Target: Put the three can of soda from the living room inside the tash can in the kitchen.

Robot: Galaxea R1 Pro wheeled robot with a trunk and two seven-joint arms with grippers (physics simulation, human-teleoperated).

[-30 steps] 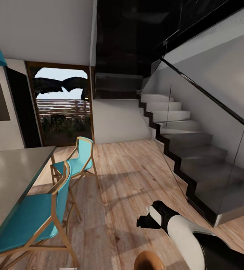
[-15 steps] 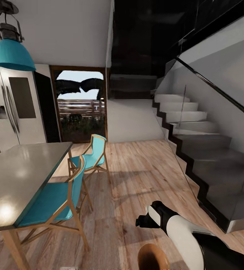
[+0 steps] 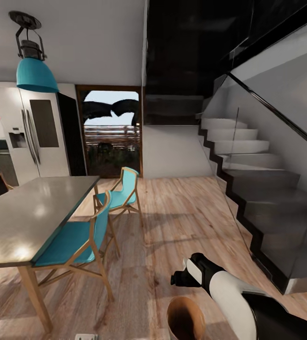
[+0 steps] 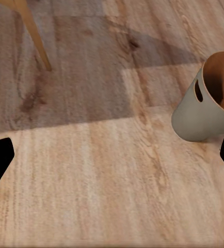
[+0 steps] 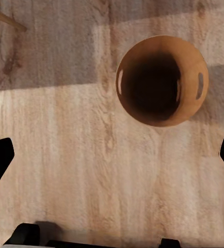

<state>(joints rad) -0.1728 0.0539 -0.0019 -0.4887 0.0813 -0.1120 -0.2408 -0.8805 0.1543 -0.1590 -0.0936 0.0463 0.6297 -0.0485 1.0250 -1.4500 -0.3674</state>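
Kitchen floorboards (image 3: 172,222) ran past the grey table (image 3: 26,217) and teal chairs (image 3: 70,241) toward the stairs (image 3: 261,189). Standing upright on the floor just ahead of the robot was the tash can (image 3: 185,318), almost straight beneath the right pincer (image 5: 112,155), whose tips stood wide apart and empty. It lay off to one side of the left pincer (image 4: 112,157), equally wide and empty, so the right arm seemed nearer. No soda cans were visible.
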